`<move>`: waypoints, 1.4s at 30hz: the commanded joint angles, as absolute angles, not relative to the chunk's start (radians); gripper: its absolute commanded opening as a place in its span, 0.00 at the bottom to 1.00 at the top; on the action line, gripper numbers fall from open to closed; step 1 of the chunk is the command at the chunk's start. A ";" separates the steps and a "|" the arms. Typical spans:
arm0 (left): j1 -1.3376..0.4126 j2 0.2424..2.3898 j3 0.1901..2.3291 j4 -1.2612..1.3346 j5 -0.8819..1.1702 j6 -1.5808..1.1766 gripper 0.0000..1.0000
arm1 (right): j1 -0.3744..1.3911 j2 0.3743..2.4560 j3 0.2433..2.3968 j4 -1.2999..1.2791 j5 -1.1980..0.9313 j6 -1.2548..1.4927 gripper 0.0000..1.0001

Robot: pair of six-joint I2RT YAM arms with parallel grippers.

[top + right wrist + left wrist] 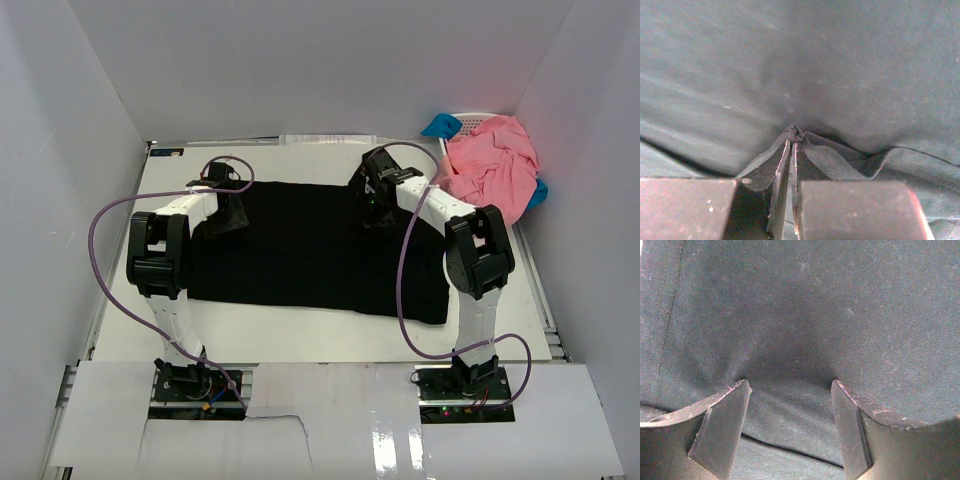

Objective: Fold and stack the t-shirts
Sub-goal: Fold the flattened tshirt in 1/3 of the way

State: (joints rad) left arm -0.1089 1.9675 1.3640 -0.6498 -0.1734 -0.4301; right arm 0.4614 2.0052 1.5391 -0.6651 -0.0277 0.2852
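A black t-shirt [310,255] lies spread flat across the middle of the table. My left gripper [235,212] is down at its left far corner, and in the left wrist view it [791,386] stands open with its fingertips pressing into the black cloth [805,315] near a folded edge. My right gripper [375,212] is at the shirt's far edge right of centre. In the right wrist view it [791,141] is shut, pinching a small bunch of black fabric [796,131]. Salmon-pink t-shirts [492,168] lie heaped at the back right.
The pink heap sits in a white lattice basket [474,123] with blue cloth poking out at its sides at the back right. White walls close in on the left, back and right. Purple cables [100,215] loop from both arms. White table [300,325] shows in front of the shirt.
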 commanded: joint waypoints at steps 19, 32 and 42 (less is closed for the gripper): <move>-0.123 2.014 1.313 -0.692 -0.169 -0.417 0.77 | 0.469 2.095 1.651 -0.531 -0.246 0.265 0.36; -0.127 1.990 1.328 -0.696 -0.193 -0.413 0.77 | 0.423 1.925 1.598 -0.594 0.061 0.221 0.64; -0.184 1.890 1.429 -0.758 -0.017 -0.413 0.77 | 0.269 1.818 1.418 -0.598 0.014 0.241 0.63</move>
State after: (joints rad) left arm -0.1349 1.9652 1.3834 -0.6975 -0.1333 -0.4175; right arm 0.3172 1.8835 1.4570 -0.5953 0.0586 0.2356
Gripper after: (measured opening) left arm 0.770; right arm 0.633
